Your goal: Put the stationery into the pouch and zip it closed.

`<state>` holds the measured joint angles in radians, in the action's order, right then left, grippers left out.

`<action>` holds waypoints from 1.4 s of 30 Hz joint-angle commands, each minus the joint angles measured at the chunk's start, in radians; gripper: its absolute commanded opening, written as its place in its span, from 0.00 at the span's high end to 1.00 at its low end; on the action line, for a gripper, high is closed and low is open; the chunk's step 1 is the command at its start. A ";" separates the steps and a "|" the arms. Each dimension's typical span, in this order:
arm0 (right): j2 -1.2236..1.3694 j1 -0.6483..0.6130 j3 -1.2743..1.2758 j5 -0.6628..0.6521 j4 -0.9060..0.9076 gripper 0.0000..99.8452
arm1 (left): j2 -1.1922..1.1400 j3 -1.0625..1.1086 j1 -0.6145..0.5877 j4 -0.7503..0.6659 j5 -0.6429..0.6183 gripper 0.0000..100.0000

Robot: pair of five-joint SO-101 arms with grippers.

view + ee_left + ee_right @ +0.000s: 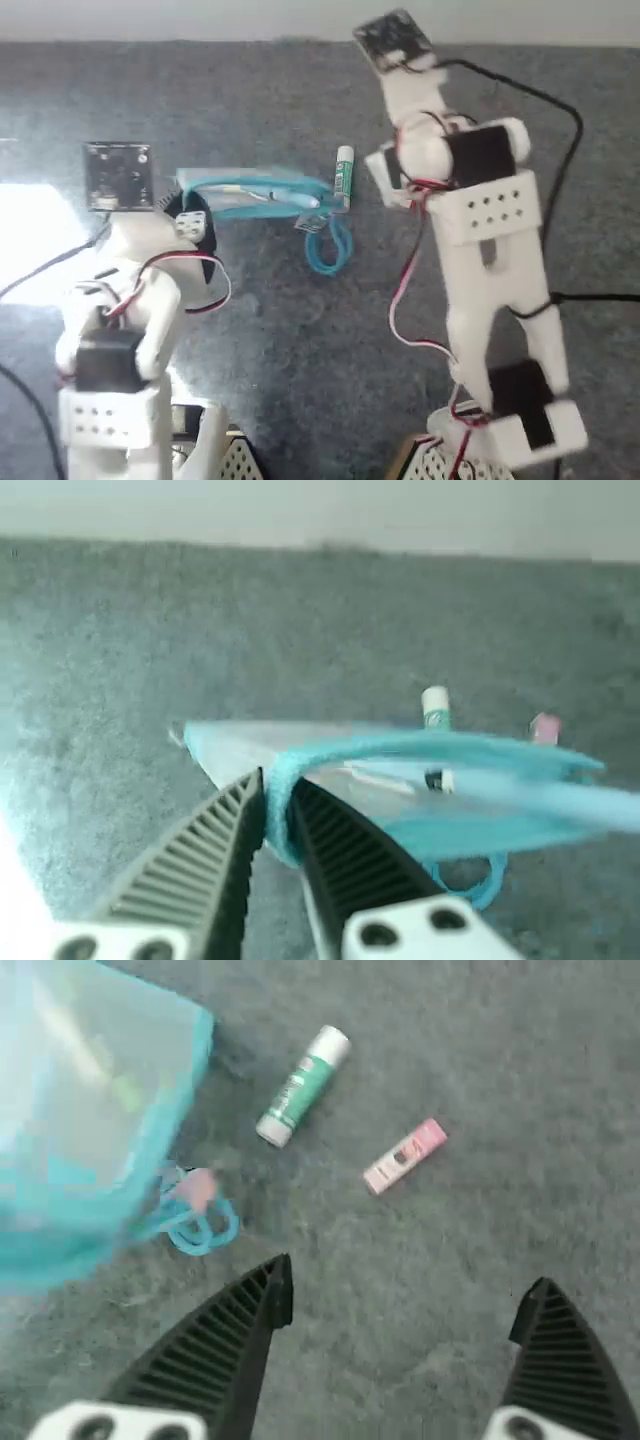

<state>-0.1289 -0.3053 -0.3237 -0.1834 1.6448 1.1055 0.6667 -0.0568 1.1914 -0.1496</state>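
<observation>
A clear pouch with teal trim [255,194] hangs above the grey mat, its teal cord [330,248] looped toward the front. My left gripper [277,815] is shut on the pouch's teal edge [285,775] at its left end, with the mouth held up and a white item [385,778] inside. A green and white glue stick [343,178] [300,1086] lies just beside the pouch's right end. A small pink eraser [404,1156] [544,727] lies a little beyond it. My right gripper [405,1305] hangs open above the mat near both loose items.
The grey mat [280,350] covers the table, with a pale strip [200,20] along its far edge. Both arm bases [130,440] stand at the near edge. Bare mat lies between the arms in front of the pouch.
</observation>
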 commanded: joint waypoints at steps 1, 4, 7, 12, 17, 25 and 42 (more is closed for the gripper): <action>-0.203 0.105 0.339 -0.055 -0.171 0.66 | -0.041 -0.196 0.002 0.032 -0.008 0.99; -0.320 0.114 0.614 -0.087 -0.317 0.66 | -0.104 -0.194 -0.069 -0.009 -0.012 0.99; -0.401 0.113 0.821 -0.094 -0.424 0.66 | -0.146 -0.156 -0.140 -0.066 -0.034 0.99; -0.460 0.113 0.937 -0.097 -0.483 0.66 | -0.144 -0.021 -0.150 -0.117 -0.032 0.99; -0.463 0.116 0.936 -0.092 -0.478 0.66 | -0.120 0.071 -0.157 -0.201 0.000 0.99; -0.461 0.114 0.950 -0.092 -0.478 0.66 | -0.103 -0.048 -0.233 -0.167 -0.038 0.99; -0.460 0.030 1.068 -0.091 -0.513 0.66 | -0.196 -0.044 -0.130 -0.121 -0.107 0.99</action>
<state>-0.5539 -0.2516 0.7503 -0.2677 1.1400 0.9214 0.6928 -0.2302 1.0441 -0.2723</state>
